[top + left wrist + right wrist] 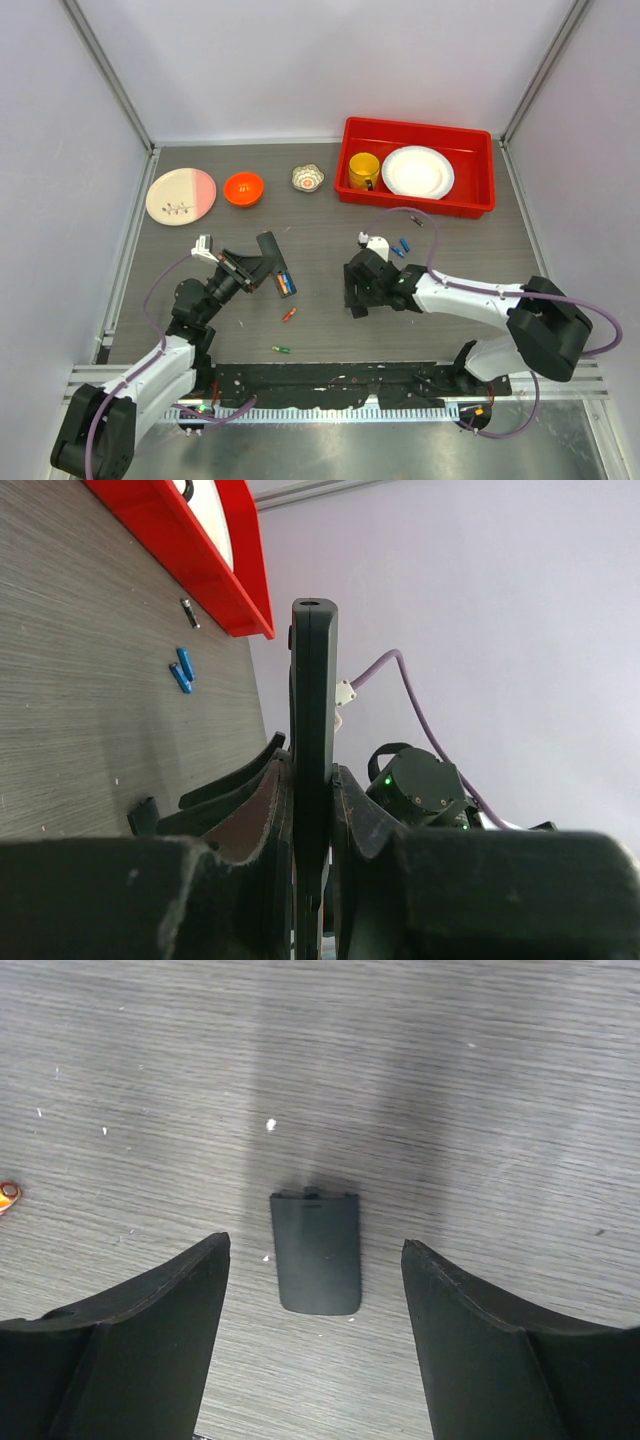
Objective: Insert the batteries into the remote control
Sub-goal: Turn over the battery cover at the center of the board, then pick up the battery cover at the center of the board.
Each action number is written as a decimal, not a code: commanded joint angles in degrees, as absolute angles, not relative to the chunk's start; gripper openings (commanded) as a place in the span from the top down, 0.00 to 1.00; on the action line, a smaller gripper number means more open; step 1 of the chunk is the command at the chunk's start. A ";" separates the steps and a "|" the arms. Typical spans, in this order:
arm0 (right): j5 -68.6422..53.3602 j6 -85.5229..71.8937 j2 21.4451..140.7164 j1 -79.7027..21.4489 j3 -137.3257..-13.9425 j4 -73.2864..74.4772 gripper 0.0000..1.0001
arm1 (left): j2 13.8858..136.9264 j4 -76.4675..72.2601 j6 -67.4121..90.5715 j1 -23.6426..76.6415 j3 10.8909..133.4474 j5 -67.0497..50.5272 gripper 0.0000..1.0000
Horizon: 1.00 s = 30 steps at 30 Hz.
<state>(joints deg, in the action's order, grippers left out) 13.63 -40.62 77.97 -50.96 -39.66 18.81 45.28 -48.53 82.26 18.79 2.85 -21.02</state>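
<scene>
My left gripper [255, 268] is shut on the remote control [272, 258], a long black bar held off the table; the left wrist view shows the remote control [313, 680] edge-on between the pads. An orange and a blue battery [285, 284] sit in its near end. Loose batteries lie on the table: a red one [289, 314], a green one [281, 349] and two blue ones [400, 248], also visible as blue batteries [183, 670]. My right gripper [315, 1243] is open, straddling a small black flat cover [316, 1252] without touching it.
A red tray [480, 205] with a yellow mug [363, 171] and a white plate [417, 172] stands at the back right. An orange bowl [243, 188], a pink-and-cream plate [181, 195] and a small patterned cup [308, 178] line the back left.
</scene>
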 commanded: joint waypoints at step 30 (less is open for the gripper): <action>15.03 -37.44 92.28 -58.80 -46.23 29.97 0.48 | 45.09 -50.80 81.91 19.07 1.67 -21.36 1.00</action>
<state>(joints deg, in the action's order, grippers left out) 18.13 -38.72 88.88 -57.87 -46.85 26.00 45.25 -48.53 82.24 18.81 2.83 -21.04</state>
